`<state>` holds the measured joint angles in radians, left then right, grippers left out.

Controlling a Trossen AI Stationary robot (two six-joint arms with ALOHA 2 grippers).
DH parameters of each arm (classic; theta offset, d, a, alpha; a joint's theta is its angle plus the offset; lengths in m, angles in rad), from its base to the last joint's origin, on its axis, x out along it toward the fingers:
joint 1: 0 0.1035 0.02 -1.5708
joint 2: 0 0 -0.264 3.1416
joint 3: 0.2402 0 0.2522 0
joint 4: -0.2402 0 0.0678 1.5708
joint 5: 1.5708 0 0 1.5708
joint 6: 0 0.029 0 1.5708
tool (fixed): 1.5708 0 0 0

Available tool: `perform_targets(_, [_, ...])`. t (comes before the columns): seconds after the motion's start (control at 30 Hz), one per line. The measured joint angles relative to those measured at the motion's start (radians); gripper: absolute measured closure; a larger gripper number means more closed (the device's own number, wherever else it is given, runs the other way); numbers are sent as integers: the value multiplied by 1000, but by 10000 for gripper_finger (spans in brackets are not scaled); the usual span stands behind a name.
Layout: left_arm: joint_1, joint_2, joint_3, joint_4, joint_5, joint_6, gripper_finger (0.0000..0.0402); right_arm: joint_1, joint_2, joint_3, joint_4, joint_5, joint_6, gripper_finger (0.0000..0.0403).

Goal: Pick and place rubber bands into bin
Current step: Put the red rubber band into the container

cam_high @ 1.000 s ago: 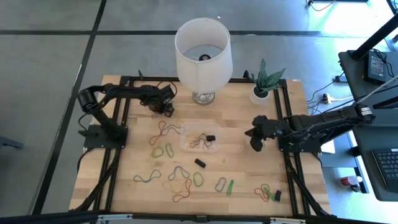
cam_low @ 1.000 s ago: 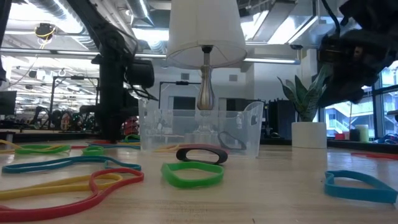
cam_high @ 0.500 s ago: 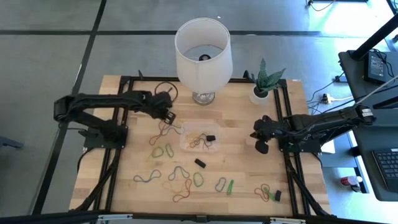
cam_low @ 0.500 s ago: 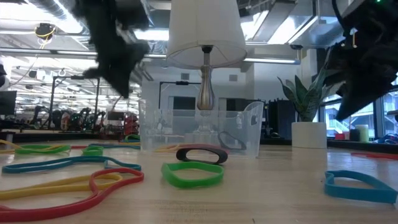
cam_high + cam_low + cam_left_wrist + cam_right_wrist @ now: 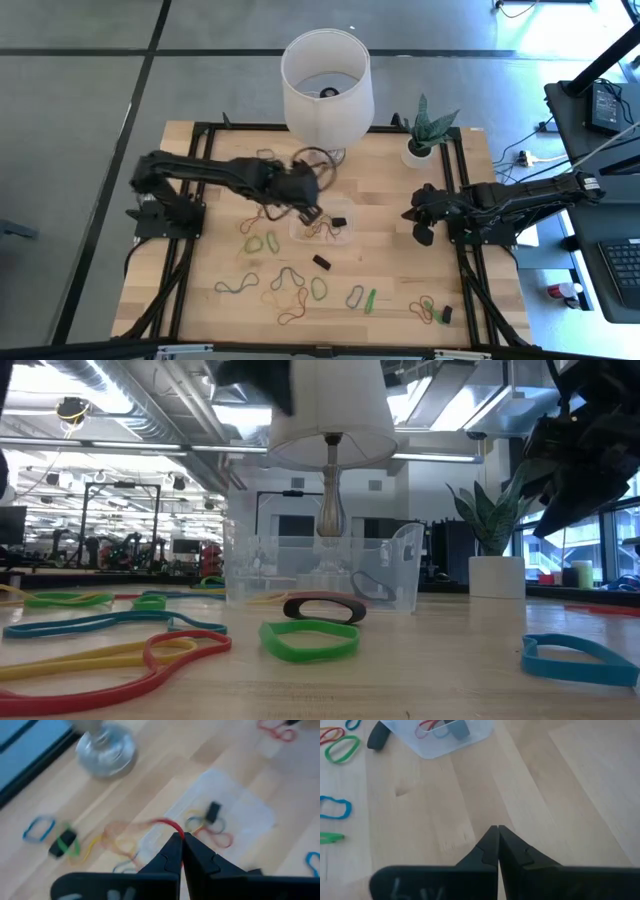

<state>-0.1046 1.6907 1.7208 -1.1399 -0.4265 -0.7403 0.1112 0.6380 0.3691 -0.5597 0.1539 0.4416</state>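
We see left end effector (image 5: 309, 212) clamped on rubber bands (image 5: 150, 827) at bin (image 5: 342, 238) edge, frame centre | right end effector (image 5: 418, 225) closed, centre-right above table (image 5: 390, 275)

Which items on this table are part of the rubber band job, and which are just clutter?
Job items:
- small clear plastic bin
- thin coloured rubber bands loose on the wood
- red and orange rubber band pinched by the left gripper

Clutter:
- white lampshade lamp
- spiky green plant in white pot

The right gripper waits, jaws shut.
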Motion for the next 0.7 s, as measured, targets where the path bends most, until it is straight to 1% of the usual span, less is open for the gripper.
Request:
perform_targets(0.1, [-5,106,129,-7,-2,52,399,0,0,0,2,-15,4,397])
perform_targets(0.2, [-1,191,201,-23,0,79,399,0,1,0,2,-57,22,397])
perform_targets(0.3, [5,255,214,-43,35,61,399,1,1,0,2,-88,25,397])
perform_targets(0.47, [8,349,214,-102,127,5,399,4,1,0,2,-116,25,397])
perform_targets(0.6, [8,417,214,-110,138,-15,398,18,1,0,2,-132,24,397])
perform_targets(0.7, [11,450,214,-108,139,-35,390,25,1,0,2,-132,5,397])
